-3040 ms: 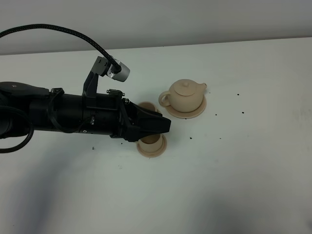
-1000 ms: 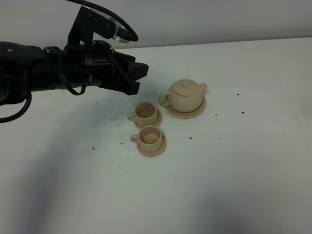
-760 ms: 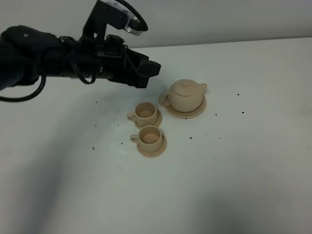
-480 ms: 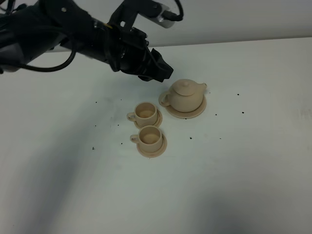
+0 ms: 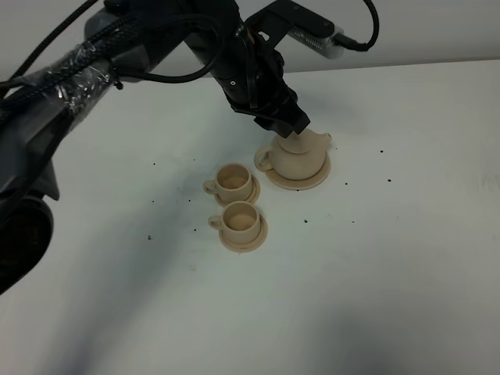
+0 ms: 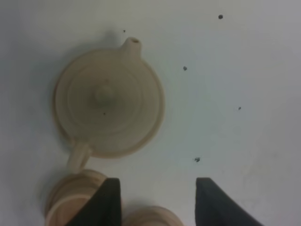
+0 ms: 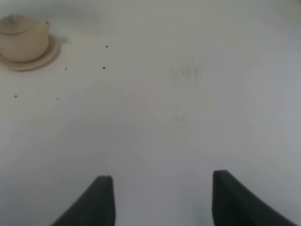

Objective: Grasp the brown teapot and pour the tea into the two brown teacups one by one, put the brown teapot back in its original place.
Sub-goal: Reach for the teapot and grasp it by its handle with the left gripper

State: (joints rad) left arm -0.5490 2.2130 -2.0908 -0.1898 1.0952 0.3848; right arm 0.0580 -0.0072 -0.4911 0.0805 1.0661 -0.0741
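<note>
The white tabletop point(image 5: 406, 258) carries everything. The left arm point(image 5: 156, 39) reaches over it, and its tool point(image 5: 287, 123) hangs above the brown teapot point(image 5: 301, 156), jaws spread and empty. The teapot sits on its wide saucer point(image 5: 316, 181). Just beside its handle stand the far teacup point(image 5: 234, 180) and the near teacup point(image 5: 241, 220). The right tool point(image 7: 162, 188) gapes empty, well apart.

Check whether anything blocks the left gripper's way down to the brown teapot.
Nothing visible does. The left gripper hovers open over the brown teapot, and the wrist view shows the pot, lid on, with no object above it. The two teacups sit on its handle side, beside the path rather than in it.
</note>
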